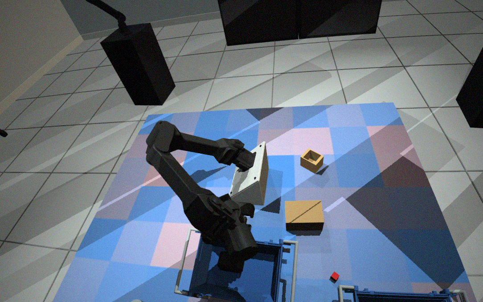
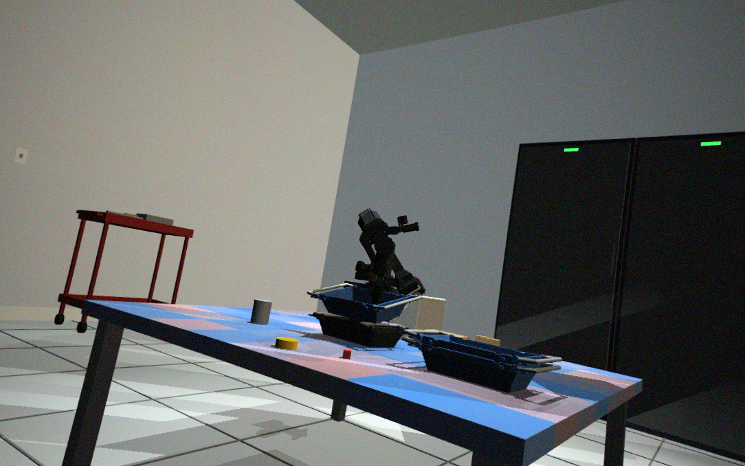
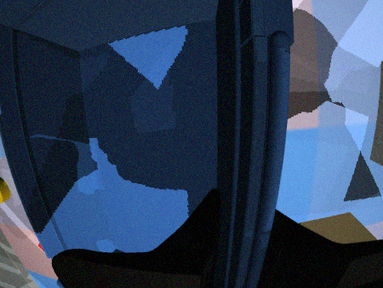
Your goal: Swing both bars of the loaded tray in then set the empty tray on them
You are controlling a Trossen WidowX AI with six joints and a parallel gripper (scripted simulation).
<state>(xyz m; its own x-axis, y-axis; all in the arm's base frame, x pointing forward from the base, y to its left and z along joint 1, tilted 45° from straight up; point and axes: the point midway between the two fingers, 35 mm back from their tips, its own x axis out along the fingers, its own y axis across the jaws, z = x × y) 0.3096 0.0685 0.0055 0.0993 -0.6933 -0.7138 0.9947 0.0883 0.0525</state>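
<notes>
My gripper (image 2: pixel 376 293) (image 3: pixel 226 195) is shut on a wall and rim of a blue tray (image 1: pixel 278 270) (image 2: pixel 351 311) (image 3: pixel 255 128), which looks empty and roughly level. Its left bar (image 1: pixel 182 256) and right bar (image 1: pixel 294 267) stick out over its ends. Directly under it, a second tray (image 2: pixel 357 331) stands on the table in dark shadow. I cannot tell whether the two touch. The lower tray's load is hidden, and the position of its bars is unclear. More blue tray bodies (image 1: pixel 402 295) (image 2: pixel 472 370) with bars stand to the right, apparently one in another.
A pale box (image 1: pixel 264 177) (image 2: pixel 431 313) stands by the arm's base. An orange block (image 1: pixel 302 211), a small open box (image 1: pixel 309 163) and a red cube (image 1: pixel 334 276) (image 2: pixel 346 354) are on the table. A yellow disc (image 2: pixel 286 344) and a grey cylinder (image 2: pixel 261 312) stand on the other side.
</notes>
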